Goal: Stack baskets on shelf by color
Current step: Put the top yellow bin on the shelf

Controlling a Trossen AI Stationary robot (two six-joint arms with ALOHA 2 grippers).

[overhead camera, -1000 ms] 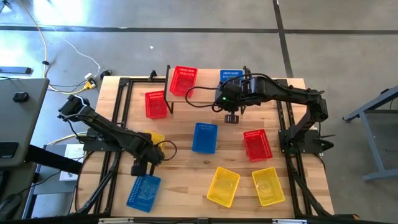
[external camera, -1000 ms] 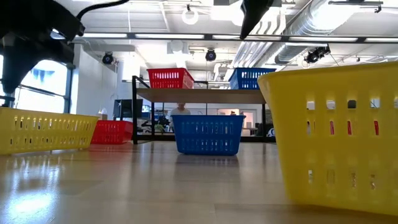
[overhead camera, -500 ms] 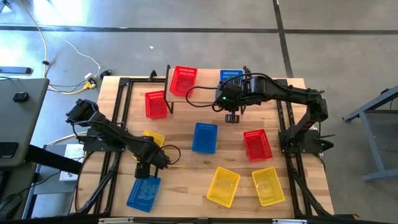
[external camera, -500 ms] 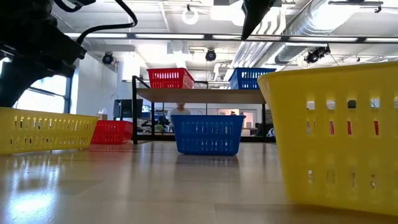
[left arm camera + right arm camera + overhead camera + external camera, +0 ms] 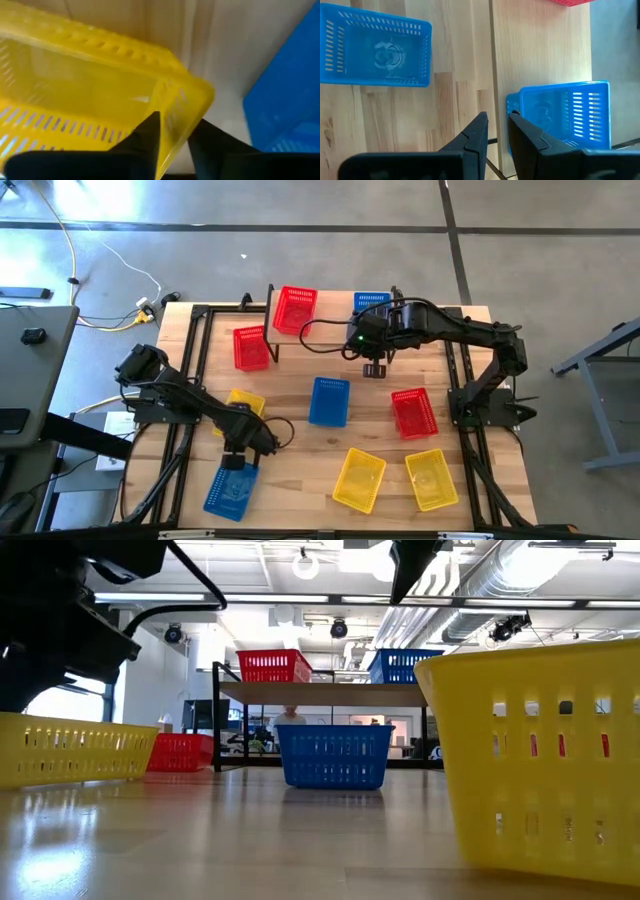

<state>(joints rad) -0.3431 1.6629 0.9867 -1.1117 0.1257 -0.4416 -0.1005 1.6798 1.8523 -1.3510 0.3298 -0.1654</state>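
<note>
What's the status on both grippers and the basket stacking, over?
Left gripper closing on yellow basket wall. Right gripper partly open, empty, hovering by shelf. Blue basket close beside the yellow one.

Bright overhead lighting; ceiling glare streaks the tabletop [image 5: 250, 840].

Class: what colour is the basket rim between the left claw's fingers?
Yellow plastic mesh basket; left wrist view.
</note>
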